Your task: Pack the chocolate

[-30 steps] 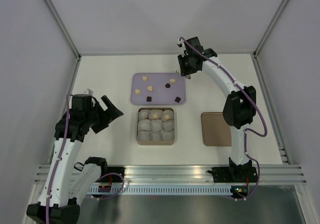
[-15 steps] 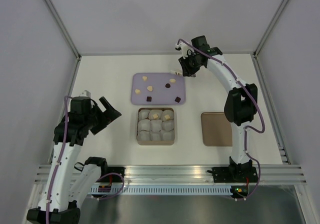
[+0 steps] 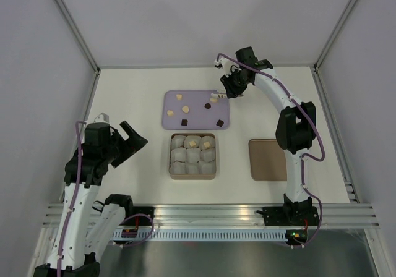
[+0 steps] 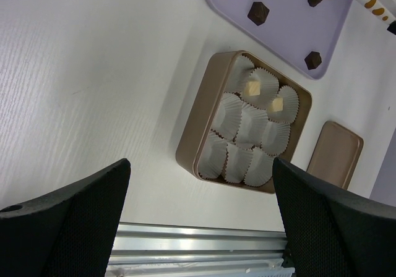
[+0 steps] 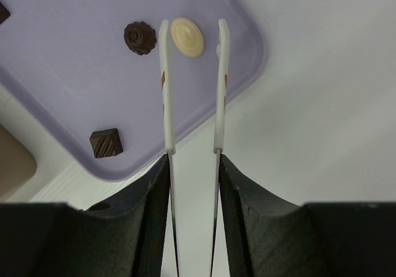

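Surface: white table (image 3: 124, 91) between grey walls. A lilac tray (image 3: 198, 119) sits toward the back, a brown box (image 3: 171, 166) of paper cups (image 4: 230, 119) is just in front of it, and a lid (image 3: 267, 159) lies apart to the right.
Chocolate: two pale pieces of chocolate (image 4: 252, 89) sit in cups in the box. The rest lies loose on the tray, four pale and three dark.
Right gripper: my right gripper (image 5: 193, 166) is clamped on a pair of tongs (image 5: 166, 91), squeezed only partway, so the blades stand parted. Their tips straddle a pale round piece (image 5: 187, 37) near the tray's corner.
Left gripper: my left gripper (image 4: 201, 166) hangs spread wide with nothing in it, near the box.
Risk, slip: the pale piece looks smooth and domed. An uneven pinch would likely shoot it out, and the low rim just beside it might not stop it.
Risk, neighbour: a dark round piece (image 5: 140, 38) lies just beside one blade, and closing off-centre may shove it.
Risk, tool: the tongs are thin in my grip and may twist as I squeeze or lift.
Risk, drop: a weak pinch could lose the piece on the way to the box.
Hard to tell: whether the tips touch the tray or hover above it, and whether either blade touches the piece.
Cut off: the tongs' rear end is hidden inside my grip, and all but a corner of the box is out of my right wrist view.
Too small: from above, the shapes of the pieces and the third dark one are hard to pick out.
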`<state>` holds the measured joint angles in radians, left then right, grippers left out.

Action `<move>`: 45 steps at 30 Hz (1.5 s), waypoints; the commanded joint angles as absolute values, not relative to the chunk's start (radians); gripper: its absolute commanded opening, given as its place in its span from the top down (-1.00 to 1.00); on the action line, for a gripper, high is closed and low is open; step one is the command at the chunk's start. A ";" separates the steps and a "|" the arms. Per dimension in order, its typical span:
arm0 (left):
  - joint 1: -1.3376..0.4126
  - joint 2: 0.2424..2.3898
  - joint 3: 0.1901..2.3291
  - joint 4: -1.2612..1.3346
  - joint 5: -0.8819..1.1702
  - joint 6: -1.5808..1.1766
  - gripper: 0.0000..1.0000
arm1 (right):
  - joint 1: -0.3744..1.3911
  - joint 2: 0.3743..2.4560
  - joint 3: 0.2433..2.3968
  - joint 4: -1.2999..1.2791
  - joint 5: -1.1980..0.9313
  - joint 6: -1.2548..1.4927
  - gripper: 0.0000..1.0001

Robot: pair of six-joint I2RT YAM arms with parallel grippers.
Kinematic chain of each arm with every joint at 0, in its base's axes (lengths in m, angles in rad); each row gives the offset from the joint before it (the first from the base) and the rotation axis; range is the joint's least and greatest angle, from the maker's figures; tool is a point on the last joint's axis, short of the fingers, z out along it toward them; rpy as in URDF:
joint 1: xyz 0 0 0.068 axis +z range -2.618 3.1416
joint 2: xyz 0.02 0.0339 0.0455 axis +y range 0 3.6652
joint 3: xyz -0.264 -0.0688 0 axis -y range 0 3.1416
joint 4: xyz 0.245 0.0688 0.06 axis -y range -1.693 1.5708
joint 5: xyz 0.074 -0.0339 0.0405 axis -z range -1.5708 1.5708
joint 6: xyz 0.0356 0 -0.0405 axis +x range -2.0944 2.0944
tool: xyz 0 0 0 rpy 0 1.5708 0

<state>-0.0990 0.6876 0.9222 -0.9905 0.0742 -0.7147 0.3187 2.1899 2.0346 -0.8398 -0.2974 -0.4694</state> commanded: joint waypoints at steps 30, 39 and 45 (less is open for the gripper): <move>-0.104 0.638 0.879 -0.963 0.032 -0.752 -0.99 | 0.319 2.264 2.037 -0.816 -0.313 -0.506 0.12; -0.104 0.632 0.877 -0.962 0.035 -0.756 -0.99 | 0.325 2.298 2.069 -0.821 -0.327 -0.505 0.12; -0.104 0.627 0.876 -0.965 0.035 -0.758 -0.99 | 0.330 2.306 2.065 -0.815 -0.327 -0.503 0.11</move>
